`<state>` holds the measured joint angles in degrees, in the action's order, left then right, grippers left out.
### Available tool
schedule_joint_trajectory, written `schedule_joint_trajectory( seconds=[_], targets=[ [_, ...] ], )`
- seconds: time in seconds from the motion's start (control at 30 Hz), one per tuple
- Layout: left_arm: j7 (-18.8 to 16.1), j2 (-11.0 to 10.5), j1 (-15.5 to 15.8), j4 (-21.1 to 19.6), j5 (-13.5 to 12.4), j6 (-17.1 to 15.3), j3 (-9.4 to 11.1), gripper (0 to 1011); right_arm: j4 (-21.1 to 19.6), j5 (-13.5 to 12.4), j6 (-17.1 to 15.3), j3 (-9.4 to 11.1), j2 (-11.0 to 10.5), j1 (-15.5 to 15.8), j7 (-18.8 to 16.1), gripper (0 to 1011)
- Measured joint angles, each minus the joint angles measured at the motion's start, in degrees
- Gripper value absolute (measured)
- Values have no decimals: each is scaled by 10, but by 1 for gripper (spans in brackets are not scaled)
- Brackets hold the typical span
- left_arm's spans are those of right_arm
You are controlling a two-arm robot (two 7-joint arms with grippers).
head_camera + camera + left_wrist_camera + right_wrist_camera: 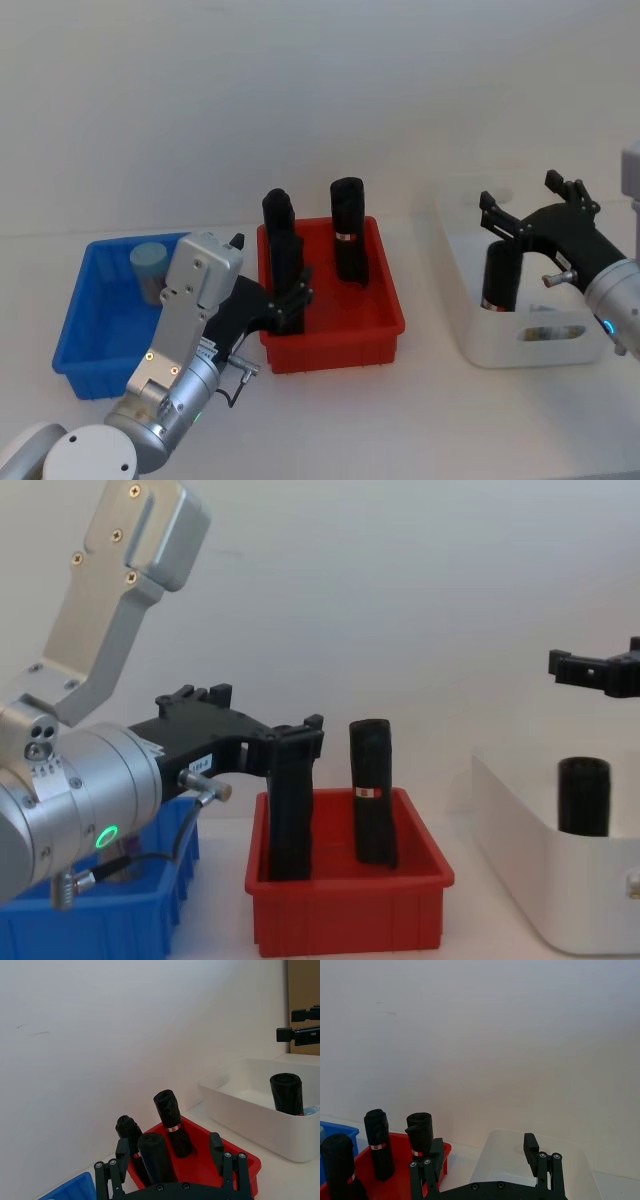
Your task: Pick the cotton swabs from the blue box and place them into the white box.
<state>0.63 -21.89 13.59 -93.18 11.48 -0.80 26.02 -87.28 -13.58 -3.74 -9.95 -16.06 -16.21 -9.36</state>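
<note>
Item: cotton swab jar [150,268], standing in the far corner of the blue box [90,330]. Left gripper [291,305], fingers spread wide and empty, is hovering over the red bin [385,325] among the black cylinders [349,240], not over the blue box. Right gripper [530,225], also spread and empty, is hanging above the white box [460,330], which is holding one black cylinder [498,280]. Risk: the left gripper closing on a black cylinder instead. The head view is showing the jar most clearly; the chest view is showing the left fingers beside a cylinder.
</note>
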Motion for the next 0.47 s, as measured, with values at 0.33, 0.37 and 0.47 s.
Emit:
schedule_joint_trajectory(
  seconds=[0.33, 0.37, 0.47],
  targets=[
    [0, 0, 0, 0, 0, 0, 0, 1003, -1, -1, 1, 1, -1, 1, -2, 1001],
    [0, 0, 0, 0, 0, 0, 0, 1003, -1, -1, 1, 1, -1, 1, -2, 1001],
    [0, 0, 0, 0, 0, 0, 0, 1003, -1, -1, 1, 1, -1, 1, -2, 1001]
  ],
)
